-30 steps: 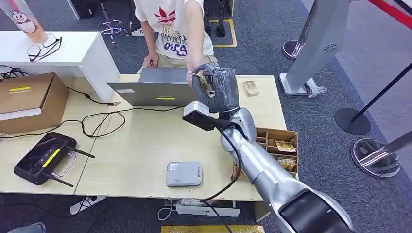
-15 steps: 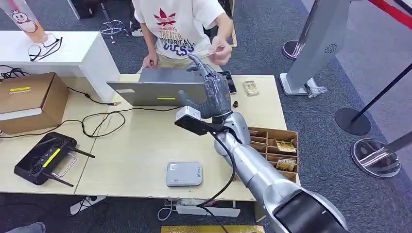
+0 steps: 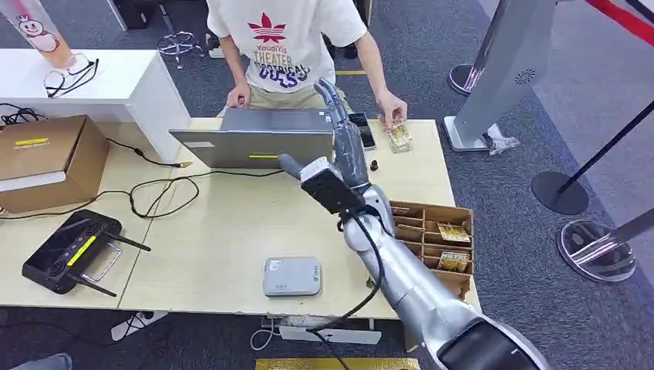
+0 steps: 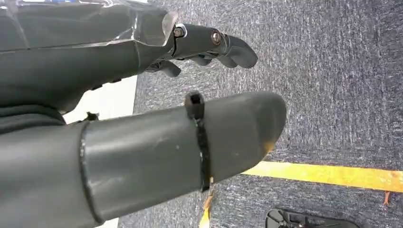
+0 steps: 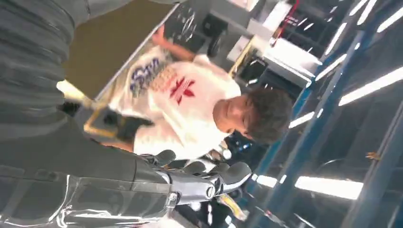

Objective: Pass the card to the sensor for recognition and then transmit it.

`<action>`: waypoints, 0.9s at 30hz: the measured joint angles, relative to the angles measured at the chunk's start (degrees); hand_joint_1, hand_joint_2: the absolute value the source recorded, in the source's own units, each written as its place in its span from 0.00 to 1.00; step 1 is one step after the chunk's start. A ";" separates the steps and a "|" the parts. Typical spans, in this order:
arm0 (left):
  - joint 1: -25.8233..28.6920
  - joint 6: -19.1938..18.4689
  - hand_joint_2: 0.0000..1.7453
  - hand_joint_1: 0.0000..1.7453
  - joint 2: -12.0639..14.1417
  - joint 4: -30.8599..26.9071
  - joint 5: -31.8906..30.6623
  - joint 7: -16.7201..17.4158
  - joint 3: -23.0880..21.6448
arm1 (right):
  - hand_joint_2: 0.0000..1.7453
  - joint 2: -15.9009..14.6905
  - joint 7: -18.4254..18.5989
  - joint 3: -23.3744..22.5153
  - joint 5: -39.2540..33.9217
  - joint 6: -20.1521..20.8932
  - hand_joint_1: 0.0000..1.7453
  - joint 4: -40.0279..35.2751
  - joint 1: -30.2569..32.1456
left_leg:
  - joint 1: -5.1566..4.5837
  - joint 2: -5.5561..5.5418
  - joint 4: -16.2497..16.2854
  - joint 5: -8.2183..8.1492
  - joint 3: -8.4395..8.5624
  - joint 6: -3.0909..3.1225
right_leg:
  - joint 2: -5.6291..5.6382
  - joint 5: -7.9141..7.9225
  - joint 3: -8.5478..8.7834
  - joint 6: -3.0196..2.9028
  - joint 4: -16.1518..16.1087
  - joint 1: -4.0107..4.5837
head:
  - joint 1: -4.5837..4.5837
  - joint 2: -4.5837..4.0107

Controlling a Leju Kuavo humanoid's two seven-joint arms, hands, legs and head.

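Right hand (image 3: 345, 146) is raised at my 12 o'clock with fingers spread, holding nothing. I judge the handover done: the person's hand (image 3: 393, 110) rests on the card (image 3: 399, 137) on the bench (image 3: 224, 231) at 1 o'clock.

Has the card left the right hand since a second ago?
Yes. The right hand is open above the laptop; the person's hand is at the cards on the table.

1 laptop (image 3: 254, 139), 1 person (image 3: 289, 46), 2 cardboard boxes (image 3: 46, 158)

Card (image 3: 399, 137) under the person's hand (image 3: 392, 109), its face too small to read.
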 joint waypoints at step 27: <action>1.31 0.02 0.00 0.00 0.00 0.00 2.62 -0.76 0.61 | 1.00 -13.57 3.23 -12.11 7.31 -1.54 0.78 -31.80 27.05 | -0.01 -0.02 0.00 -0.07 -0.02 0.04 | -0.05 -0.03 0.01 0.03 -0.02 -0.01 | 0.02 0.00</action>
